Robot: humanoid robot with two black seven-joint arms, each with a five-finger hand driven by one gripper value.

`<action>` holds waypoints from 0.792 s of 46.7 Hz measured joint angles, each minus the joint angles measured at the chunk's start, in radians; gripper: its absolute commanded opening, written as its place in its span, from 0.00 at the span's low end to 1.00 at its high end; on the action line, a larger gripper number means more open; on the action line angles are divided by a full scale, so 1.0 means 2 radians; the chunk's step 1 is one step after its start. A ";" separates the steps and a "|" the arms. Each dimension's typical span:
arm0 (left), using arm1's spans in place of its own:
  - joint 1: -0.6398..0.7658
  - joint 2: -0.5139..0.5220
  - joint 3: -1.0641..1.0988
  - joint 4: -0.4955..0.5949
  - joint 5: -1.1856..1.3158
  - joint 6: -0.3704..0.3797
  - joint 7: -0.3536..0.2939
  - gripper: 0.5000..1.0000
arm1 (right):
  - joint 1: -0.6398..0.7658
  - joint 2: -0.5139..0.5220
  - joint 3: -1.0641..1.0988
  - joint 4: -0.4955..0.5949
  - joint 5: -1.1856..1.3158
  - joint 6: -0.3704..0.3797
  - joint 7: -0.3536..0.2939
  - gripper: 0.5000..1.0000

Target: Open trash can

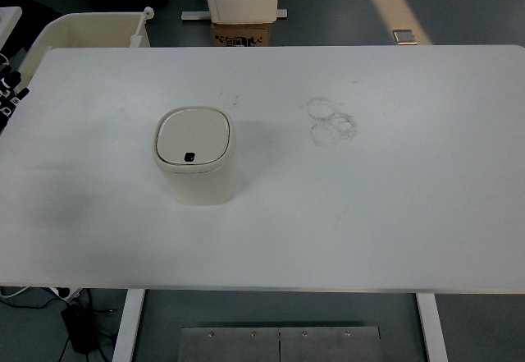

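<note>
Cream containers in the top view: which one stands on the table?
The small trash can with its lid shut; the larger open bin stands on the floor beyond the table.

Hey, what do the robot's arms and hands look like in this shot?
Little more than the left gripper's fingers is in this top view, so the arms' colour, shape and cabling can't be described. The white table shows, with the cream trash can standing on it, lid closed. The gripper's dark fingers sit at the left edge.

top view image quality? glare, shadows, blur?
Top view: even, soft lighting on the white table, no hard glare; faint shadow left of the trash can; ring smudges are marks, not artifacts; image slightly soft overall; left gripper's fingers in frame at the left edge.
</note>
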 measured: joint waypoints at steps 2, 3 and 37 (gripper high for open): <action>-0.001 0.002 0.000 0.000 0.000 0.000 0.000 1.00 | 0.000 0.000 0.000 0.000 0.000 0.000 0.000 0.98; -0.001 0.002 0.000 0.000 0.000 0.000 0.000 1.00 | 0.000 0.000 0.000 0.000 0.000 0.000 0.000 0.98; 0.001 0.004 0.000 -0.001 0.000 0.001 0.000 1.00 | 0.002 0.000 0.000 0.000 0.000 0.000 0.000 0.98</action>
